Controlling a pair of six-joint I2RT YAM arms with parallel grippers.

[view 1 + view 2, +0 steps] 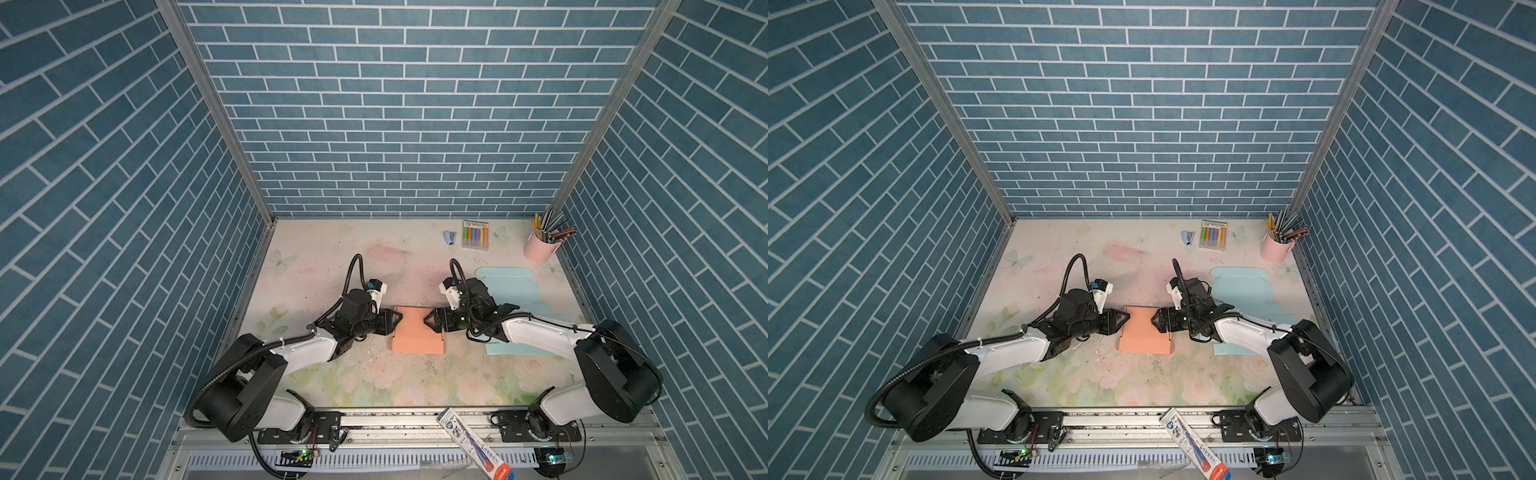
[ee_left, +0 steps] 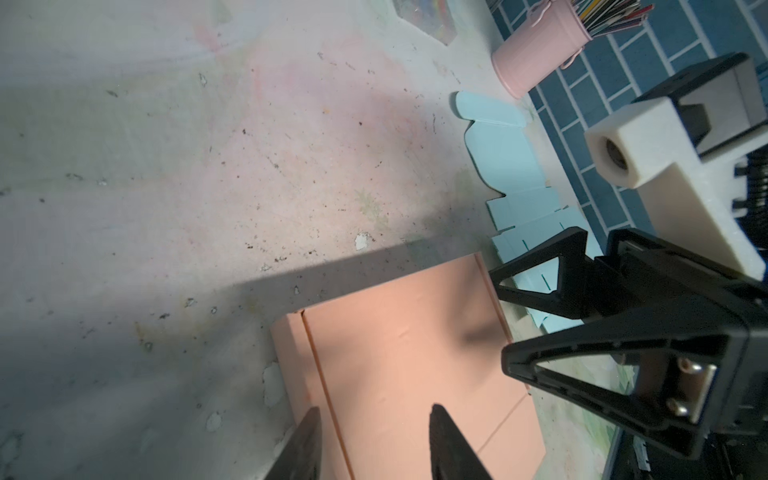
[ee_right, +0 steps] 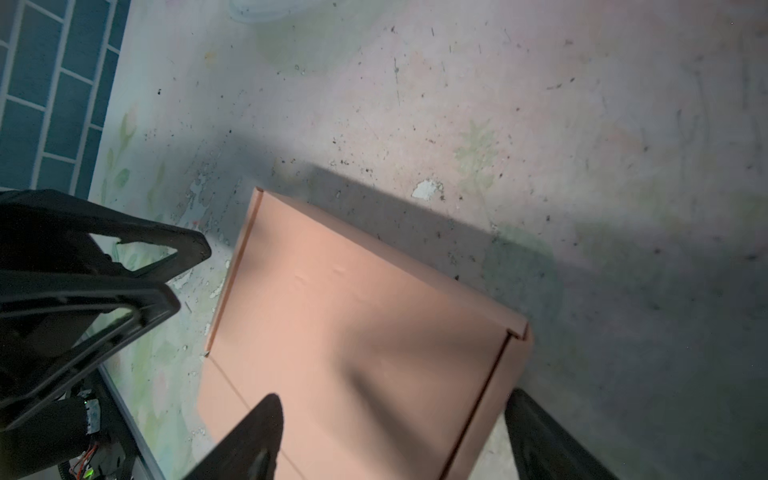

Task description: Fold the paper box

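In both top views the box (image 1: 417,334) sits at the centre of the table (image 1: 332,257), in the lower middle of the frame, and its lid looks shut. The left gripper (image 1: 395,319) meets its left edge, and the right gripper (image 1: 429,322) reaches over its right edge. A blue sheet (image 1: 507,286) lies flat further right.

In the left wrist view, the left gripper's fingers (image 2: 305,444) stand spread at the bottom edge. They hold nothing and straddle the seam that runs along the lid.

In the right wrist view, the right gripper's fingers (image 3: 253,440) are spread wider at the bottom edge, with a corner of the box between them and nothing pinched. The lid shows small dents near its middle.

The step looks like seating the lid. It is probably best to press near the seams rather than on the soft middle. One gripper should brace the box so it does not slide.
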